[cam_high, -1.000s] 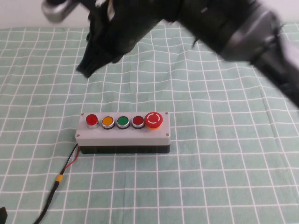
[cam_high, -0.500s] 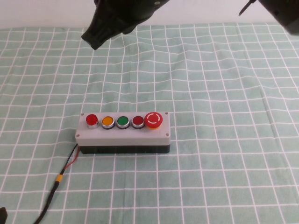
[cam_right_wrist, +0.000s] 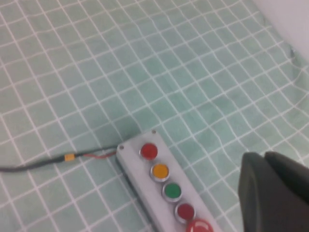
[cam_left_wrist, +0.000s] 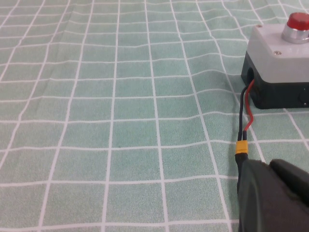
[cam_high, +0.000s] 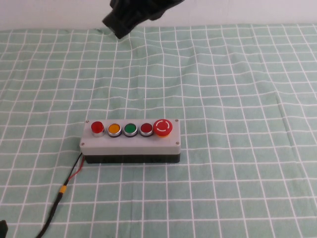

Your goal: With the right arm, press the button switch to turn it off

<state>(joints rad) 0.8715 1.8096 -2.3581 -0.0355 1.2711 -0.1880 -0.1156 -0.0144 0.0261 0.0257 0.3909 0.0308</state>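
Observation:
The button switch (cam_high: 97, 127) is the raised bright-red button at the left end of the row on the grey box (cam_high: 130, 142). It also shows in the right wrist view (cam_right_wrist: 148, 151) and in the left wrist view (cam_left_wrist: 298, 21). My right gripper (cam_high: 118, 22) is shut and empty, high above the far edge of the cloth, well behind the box; its dark fingers (cam_right_wrist: 270, 193) show in the right wrist view. My left gripper (cam_left_wrist: 268, 166) is shut, low by the box's cable, left of the box.
The box also carries orange (cam_high: 114, 129), green (cam_high: 130, 129) and dark-red (cam_high: 146, 129) buttons and a big red mushroom button (cam_high: 162, 127). A red-and-black cable (cam_high: 69, 178) runs from its left end to the front left. A green checked cloth (cam_high: 237, 99) covers the table.
My right arm has pulled up and back toward the top of the high view, its tip shifting right and away from the box. The box and the left arm have not moved.

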